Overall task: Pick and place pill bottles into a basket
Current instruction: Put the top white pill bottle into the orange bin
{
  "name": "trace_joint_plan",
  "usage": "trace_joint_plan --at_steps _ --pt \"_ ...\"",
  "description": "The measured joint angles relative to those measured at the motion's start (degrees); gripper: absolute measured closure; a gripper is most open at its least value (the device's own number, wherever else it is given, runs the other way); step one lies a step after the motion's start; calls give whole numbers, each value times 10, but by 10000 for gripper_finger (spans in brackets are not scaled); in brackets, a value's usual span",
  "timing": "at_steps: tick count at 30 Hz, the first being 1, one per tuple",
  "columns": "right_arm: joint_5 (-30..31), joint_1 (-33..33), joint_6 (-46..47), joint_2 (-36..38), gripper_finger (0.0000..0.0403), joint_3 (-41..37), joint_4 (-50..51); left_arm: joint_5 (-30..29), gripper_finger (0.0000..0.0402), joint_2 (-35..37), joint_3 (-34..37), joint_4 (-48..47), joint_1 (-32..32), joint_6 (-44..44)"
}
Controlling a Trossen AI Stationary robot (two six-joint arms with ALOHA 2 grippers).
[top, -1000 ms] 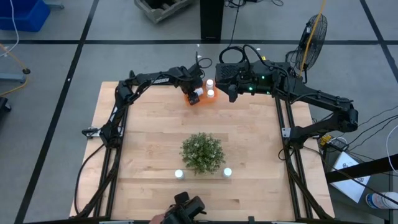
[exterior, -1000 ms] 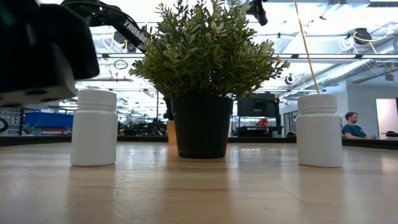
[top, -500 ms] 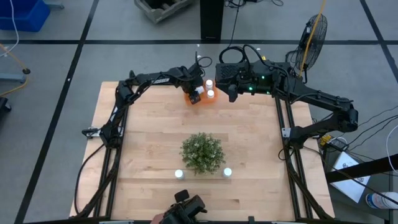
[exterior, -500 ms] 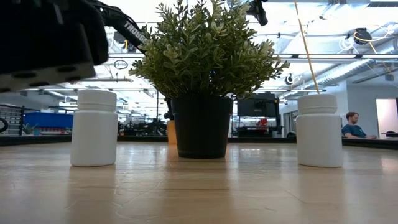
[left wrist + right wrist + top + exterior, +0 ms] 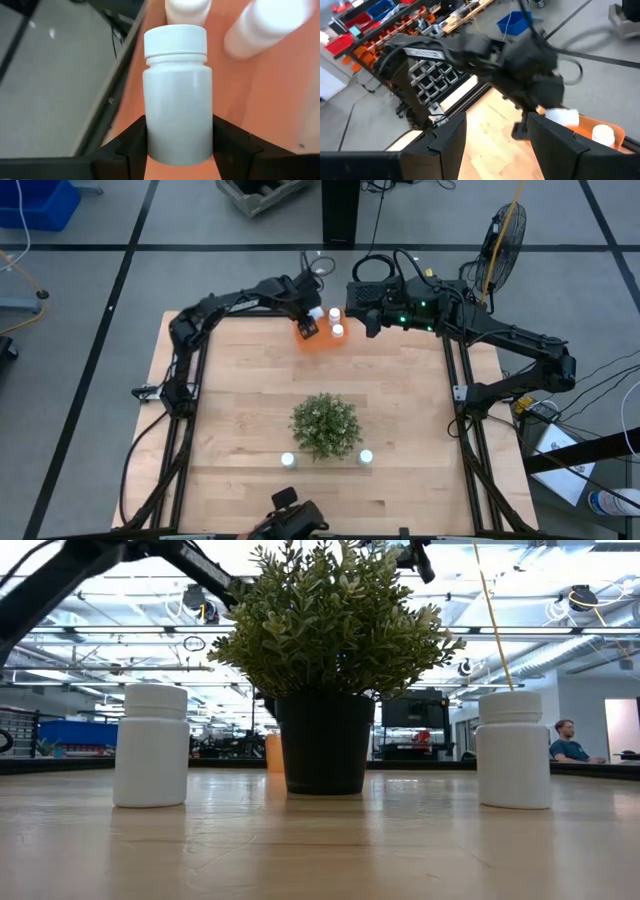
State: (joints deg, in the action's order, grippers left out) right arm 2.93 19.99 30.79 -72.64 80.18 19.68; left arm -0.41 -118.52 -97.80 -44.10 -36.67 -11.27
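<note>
Two bottles (image 5: 288,460) (image 5: 366,457) are stood at the table's near edge, flanking the plant (image 5: 325,425). Farther back, a bottle (image 5: 177,95) is clamped in the left gripper (image 5: 308,326) over the basket (image 5: 322,340), where two more (image 5: 337,331) are seen. The right gripper (image 5: 372,329) is held open just beside the basket.

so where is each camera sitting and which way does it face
High view: above the table, facing straight down; both arms show, the left gripper over the orange basket, right gripper beside it.
Low view: at tabletop height, facing level across; two pill bottles flank the plant, arm links overhead.
Left wrist view: on the left arm, facing down into the basket; its fingers clamp a bottle.
Right wrist view: on the right arm, facing the left arm and basket; its open fingers show.
Shared: both wrist views show the basket.
</note>
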Motion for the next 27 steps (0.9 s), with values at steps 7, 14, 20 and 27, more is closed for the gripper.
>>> trace_joint_plan --at_steps 7,14,20,27 --pt "-74 34 109 -3 202 0 23 24 220 113 0 -23 21 31" --pt "-208 67 184 -57 200 0 13 60 220 208 -1 -9 73 27" --pt "-259 77 223 -97 154 1 -61 50 220 218 -1 -30 96 43" --pt "-253 77 226 -119 79 0 -53 38 220 219 -1 -59 115 54"
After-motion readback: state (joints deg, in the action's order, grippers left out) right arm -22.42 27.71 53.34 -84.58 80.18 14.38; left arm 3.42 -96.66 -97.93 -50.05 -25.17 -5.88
